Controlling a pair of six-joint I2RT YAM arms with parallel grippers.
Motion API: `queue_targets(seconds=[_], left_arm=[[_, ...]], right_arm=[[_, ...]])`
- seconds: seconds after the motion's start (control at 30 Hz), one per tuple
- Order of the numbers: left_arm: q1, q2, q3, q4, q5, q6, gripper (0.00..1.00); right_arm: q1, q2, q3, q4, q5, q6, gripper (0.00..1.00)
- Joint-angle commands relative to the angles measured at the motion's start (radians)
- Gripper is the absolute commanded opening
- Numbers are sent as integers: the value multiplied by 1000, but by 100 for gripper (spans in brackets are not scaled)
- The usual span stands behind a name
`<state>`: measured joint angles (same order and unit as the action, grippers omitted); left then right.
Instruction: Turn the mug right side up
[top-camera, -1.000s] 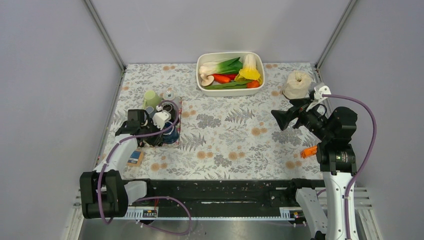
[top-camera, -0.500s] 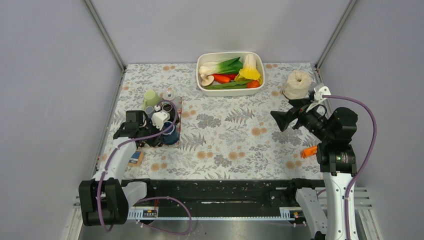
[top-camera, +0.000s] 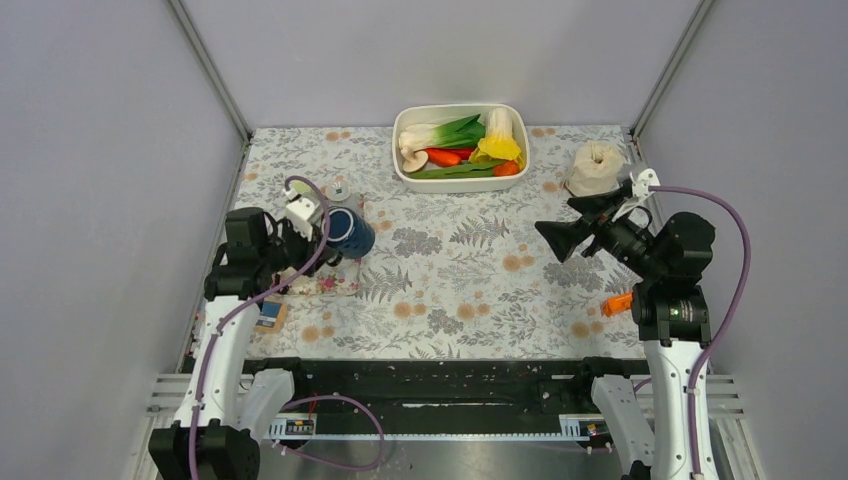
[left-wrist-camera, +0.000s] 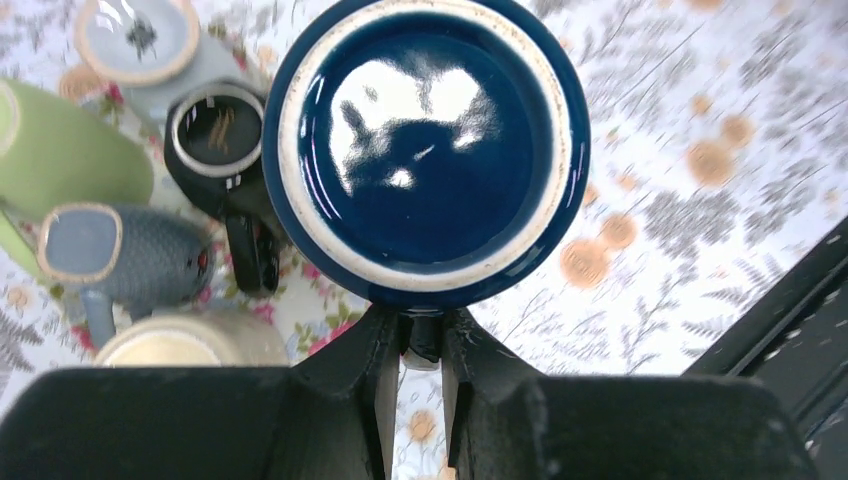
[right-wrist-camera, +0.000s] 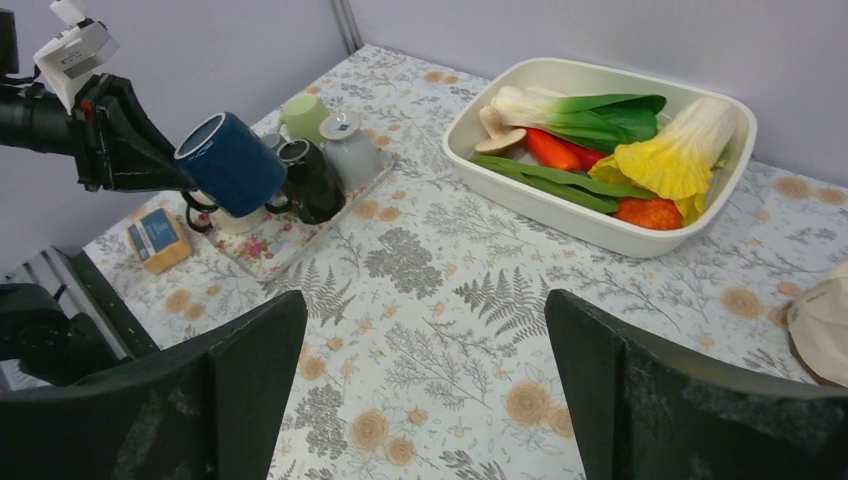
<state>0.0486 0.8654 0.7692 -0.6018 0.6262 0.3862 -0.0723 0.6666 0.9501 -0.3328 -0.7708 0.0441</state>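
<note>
The only label in sight is on a small box (right-wrist-camera: 155, 235) at the bench's left edge, blue-faced, with print too small to read; the black mug and the grey mug show printed marks on their bases. The navy mug (left-wrist-camera: 425, 150) is off the bench (top-camera: 450, 290), on its side above the floral tray (top-camera: 335, 282). Its glossy base with a pale bare ring faces the left wrist camera, and its mouth is turned away, out of view. The left gripper (left-wrist-camera: 421, 345) is pinched narrow on the navy mug just under the base, apparently at the handle, though the fingers hide most of it. Crowded on the tray below are a green mug (left-wrist-camera: 55, 150), grey mug (left-wrist-camera: 150, 45), black mug (left-wrist-camera: 215, 135), blue-grey mug (left-wrist-camera: 120, 250) and cream mug (left-wrist-camera: 190, 342), the last partly cut off. The right gripper (right-wrist-camera: 425, 390) hangs wide over mid-bench, holding nothing. A beige cloth bundle (right-wrist-camera: 825, 320) is cropped by the frame edge. The bench wears a fern-and-flower print, and plain grey walls (top-camera: 100, 150) close it in.
</note>
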Motion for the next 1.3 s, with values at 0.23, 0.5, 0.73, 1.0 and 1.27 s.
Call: queue_targets(seconds=[0.23, 0.5, 0.73, 1.0, 1.27], left_arm=[[-83, 63, 146, 838, 264, -796, 0], [-170, 303, 83, 1528, 168, -1459, 0], [-271, 464, 109, 1754, 68, -1696, 0], [-342, 541, 59, 1916, -19, -1775, 0], [-398, 556, -19, 2000, -59, -1710, 0]], right_arm=[[-3, 155, -65, 559, -138, 475, 99], [16, 324, -137, 1019, -101, 866, 99], [205, 444, -146, 1119, -13, 846, 98], [405, 568, -135, 1196, 109, 818, 92], [506, 671, -116, 1208, 198, 842, 84]])
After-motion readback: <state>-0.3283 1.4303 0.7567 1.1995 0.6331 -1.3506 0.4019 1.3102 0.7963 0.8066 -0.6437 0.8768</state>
